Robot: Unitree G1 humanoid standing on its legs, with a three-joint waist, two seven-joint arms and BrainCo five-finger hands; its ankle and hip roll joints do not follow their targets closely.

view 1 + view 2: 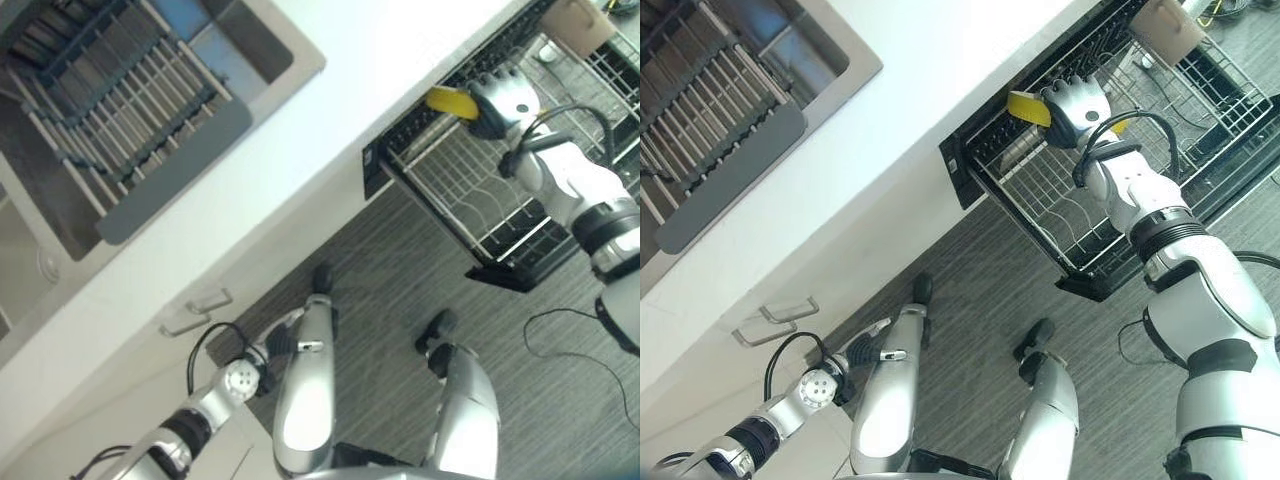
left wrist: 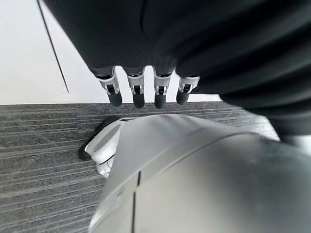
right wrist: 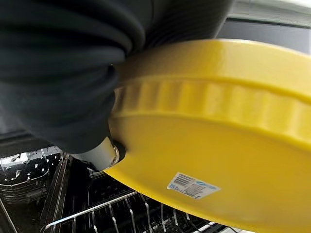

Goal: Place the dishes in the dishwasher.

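White counter [image 1: 330, 120] running beside the pulled-out dishwasher rack [image 1: 1060, 210], right hand [image 1: 1077, 104] clenching around a yellow plate [image 3: 218, 141] directly above that rack, left hand [image 2: 146, 90] hanging relaxed, grasping nothing, near the grey floor [image 2: 39, 145]

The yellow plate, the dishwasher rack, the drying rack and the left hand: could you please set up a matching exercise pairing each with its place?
Things:
1. yellow plate
2. dishwasher rack
3. drying rack
4. left hand

Places:
A. in the sink
B. low beside the white cabinet
C. held in the right hand
D. pulled out under the counter

Pairs: 1-C, 2-D, 3-A, 4-B
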